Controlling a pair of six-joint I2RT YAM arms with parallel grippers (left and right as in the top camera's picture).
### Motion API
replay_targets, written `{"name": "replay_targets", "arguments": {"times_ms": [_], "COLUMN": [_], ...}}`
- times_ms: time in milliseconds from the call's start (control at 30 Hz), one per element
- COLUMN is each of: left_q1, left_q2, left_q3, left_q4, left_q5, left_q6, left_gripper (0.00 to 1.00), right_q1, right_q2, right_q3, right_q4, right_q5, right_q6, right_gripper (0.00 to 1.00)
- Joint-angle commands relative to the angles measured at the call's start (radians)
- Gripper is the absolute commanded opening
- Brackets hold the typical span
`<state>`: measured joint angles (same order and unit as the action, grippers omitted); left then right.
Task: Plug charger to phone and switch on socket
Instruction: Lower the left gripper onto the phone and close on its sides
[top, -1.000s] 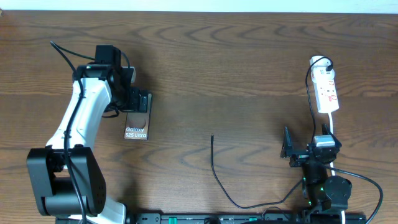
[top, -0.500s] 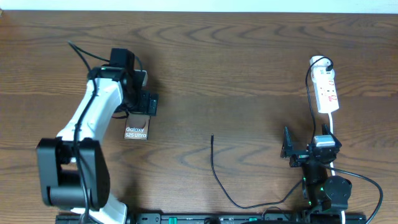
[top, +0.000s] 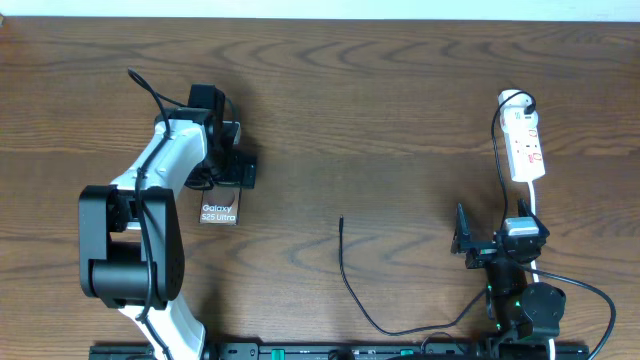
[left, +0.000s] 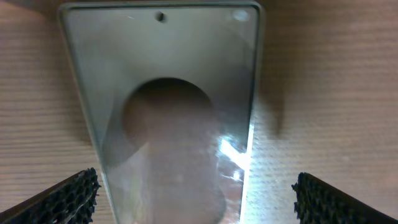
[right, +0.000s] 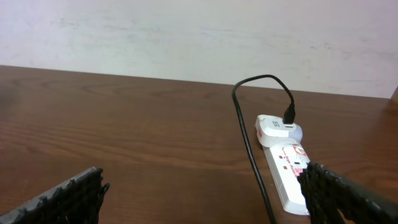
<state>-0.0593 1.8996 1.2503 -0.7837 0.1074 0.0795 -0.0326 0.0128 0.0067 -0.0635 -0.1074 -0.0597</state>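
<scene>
The phone (top: 218, 209), a dark slab with white lettering, lies flat on the table at the left. My left gripper (top: 236, 172) hovers over its far end. In the left wrist view the phone (left: 168, 112) fills the middle, and the left gripper (left: 196, 200) stands open around its near part, not touching. The charger (top: 350, 285) is a thin black cable whose tip lies free at mid-table. The white socket (top: 525, 145) lies at the right, with a white plug (right: 277, 129) in its far end. My right gripper (right: 205, 199) is open and empty, just short of the socket (right: 287, 171).
The charger's black cord (right: 249, 143) runs along the left side of the socket toward me. The pale wall (right: 186, 37) rises behind the table's far edge. The left arm's white link (top: 165, 160) slants over the table left of the phone.
The left arm has swung to the right, its gripper shifting slightly right over the phone's far end. The phone, charger, socket and right arm have not moved.
</scene>
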Motion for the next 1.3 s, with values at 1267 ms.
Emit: {"name": "replay_targets", "arguments": {"times_ms": [1267], "left_q1": [0.002], "left_q2": [0.009], "left_q3": [-0.069], "left_q4": [0.076], "left_q5": [-0.067], "left_q6": [-0.047], "left_gripper": [0.98], "right_q1": [0.014], "right_q2": [-0.006], "right_q3": [-0.001], "right_q4": [-0.004], "right_q5": [0.004], "right_q6": [-0.009], "right_gripper": [0.99]}}
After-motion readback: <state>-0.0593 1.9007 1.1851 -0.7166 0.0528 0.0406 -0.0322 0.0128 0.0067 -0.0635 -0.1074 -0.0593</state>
